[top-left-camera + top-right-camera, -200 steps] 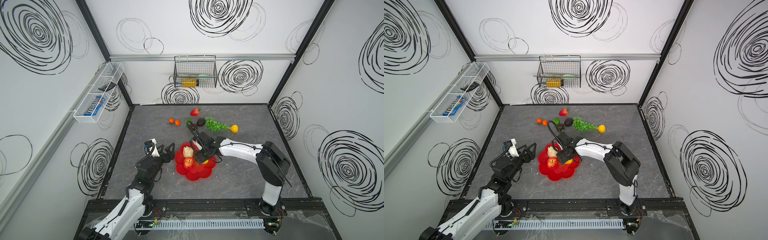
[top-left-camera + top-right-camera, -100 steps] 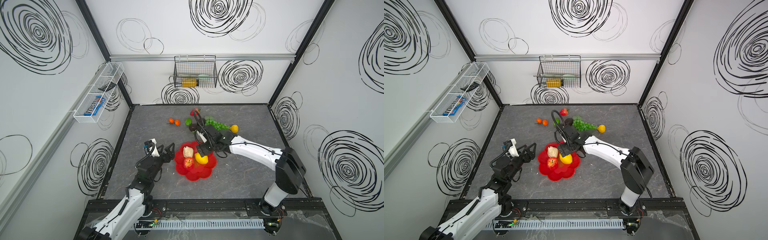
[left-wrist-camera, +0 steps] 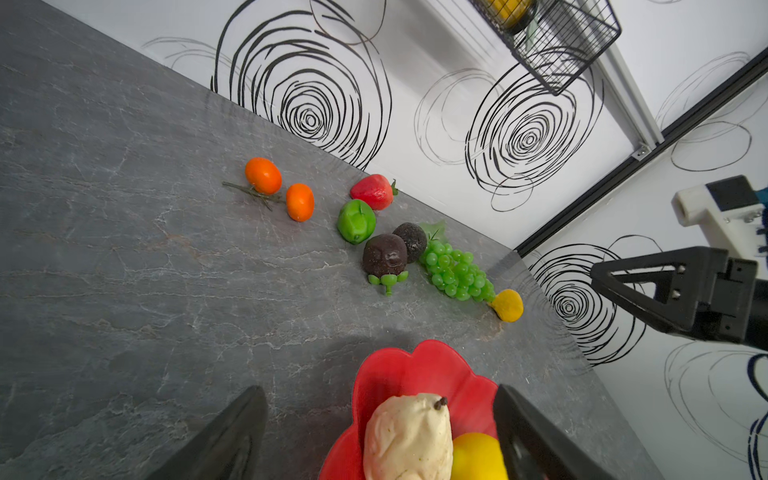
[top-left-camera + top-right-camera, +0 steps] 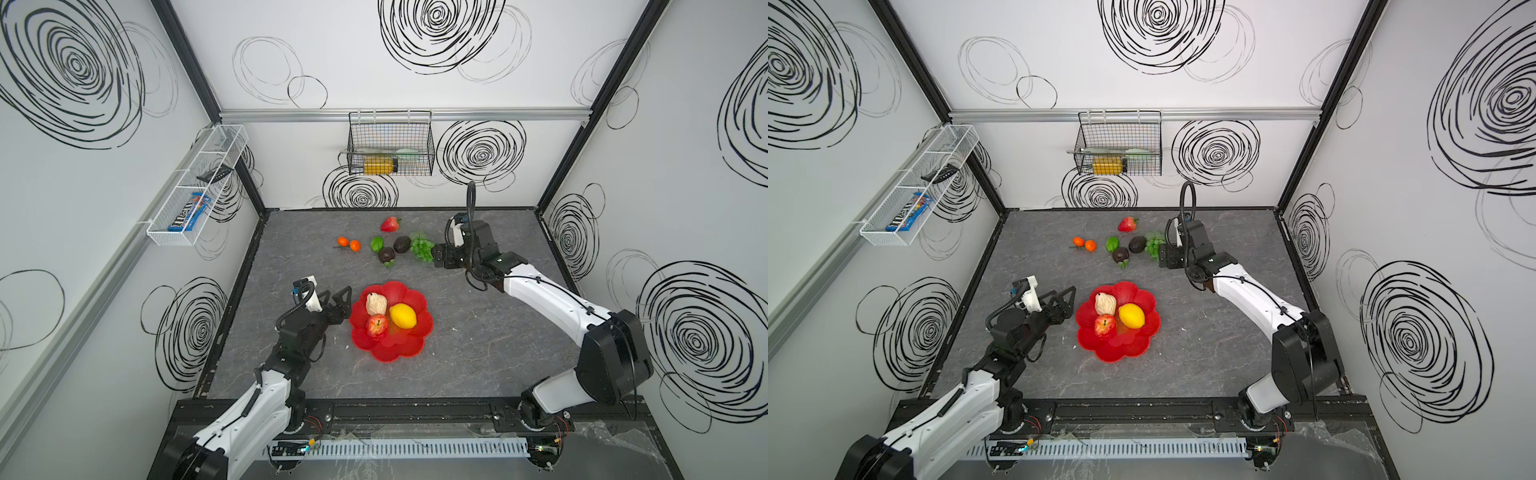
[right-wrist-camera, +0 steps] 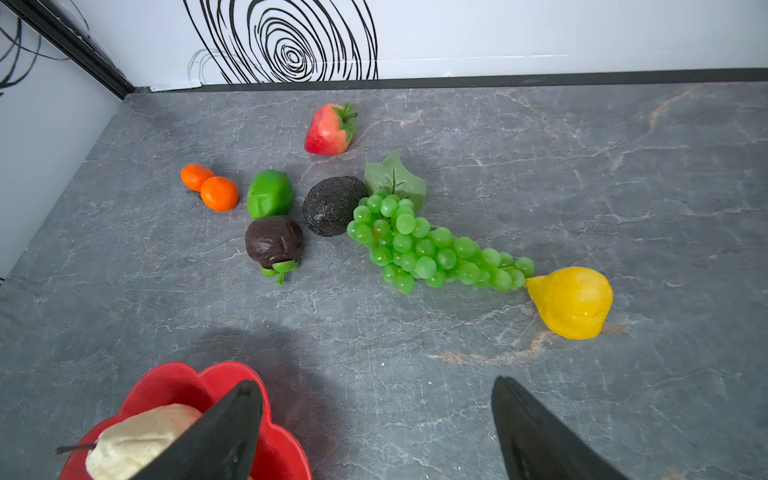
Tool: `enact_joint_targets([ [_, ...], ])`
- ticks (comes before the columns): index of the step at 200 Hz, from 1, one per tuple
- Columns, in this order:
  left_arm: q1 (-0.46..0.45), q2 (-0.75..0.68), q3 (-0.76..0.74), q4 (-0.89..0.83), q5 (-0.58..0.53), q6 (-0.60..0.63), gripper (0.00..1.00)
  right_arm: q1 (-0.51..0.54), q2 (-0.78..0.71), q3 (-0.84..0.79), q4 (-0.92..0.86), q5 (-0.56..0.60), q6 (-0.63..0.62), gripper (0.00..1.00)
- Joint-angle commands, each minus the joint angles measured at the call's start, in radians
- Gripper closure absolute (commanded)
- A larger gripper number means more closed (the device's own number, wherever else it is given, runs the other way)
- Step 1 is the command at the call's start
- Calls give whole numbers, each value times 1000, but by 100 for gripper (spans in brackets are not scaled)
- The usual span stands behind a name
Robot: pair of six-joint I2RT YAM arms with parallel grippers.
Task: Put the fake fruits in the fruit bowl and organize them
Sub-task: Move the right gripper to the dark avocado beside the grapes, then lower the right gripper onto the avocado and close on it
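The red scalloped fruit bowl [image 4: 409, 347] [image 4: 1127, 349] holds a cream lumpy piece [image 4: 376, 304], a yellow lemon [image 4: 403, 316] and a red apple [image 4: 377, 326]. My left gripper [image 4: 338, 300] [image 3: 378, 390] is open just left of the bowl's rim. My right gripper [image 4: 436, 256] [image 5: 376, 382] hangs open and empty above the table by the green grapes [image 4: 422, 249] [image 5: 419, 245]. On the far table lie a strawberry [image 4: 390, 224], two oranges [image 4: 348, 243], a lime [image 4: 377, 244], a dark avocado and a dark mangosteen [image 4: 395, 249]. The yellow pear [image 5: 571, 303] [image 3: 508, 305] lies at the grapes' tip, hidden in both top views.
A black wire basket [image 4: 390, 145] with a yellow bottle hangs on the back wall. A white mesh tray [image 4: 195, 187] is fixed to the left wall. Walls close in the table on three sides.
My right gripper has let go of the lemon, which now lies in the bowl, and has drawn back to the far right over the grapes. The left arm has barely moved.
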Motion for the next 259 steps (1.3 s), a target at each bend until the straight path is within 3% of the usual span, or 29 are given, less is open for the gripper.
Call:
enact_joint_targets([
  [1,-14,66,41,116,38,-13,11,-10,14,-15,154,-67,74,9],
  [62,8,57,-17,202,74,-43,10,41,315,225,152,-23,231,11],
  [119,48,38,-45,213,113,-86,10,87,577,485,111,-2,235,17],
  [186,63,35,-52,214,117,-98,10,89,721,619,58,84,221,21],
  [259,71,47,-55,227,127,-103,10,87,813,682,55,62,194,20],
])
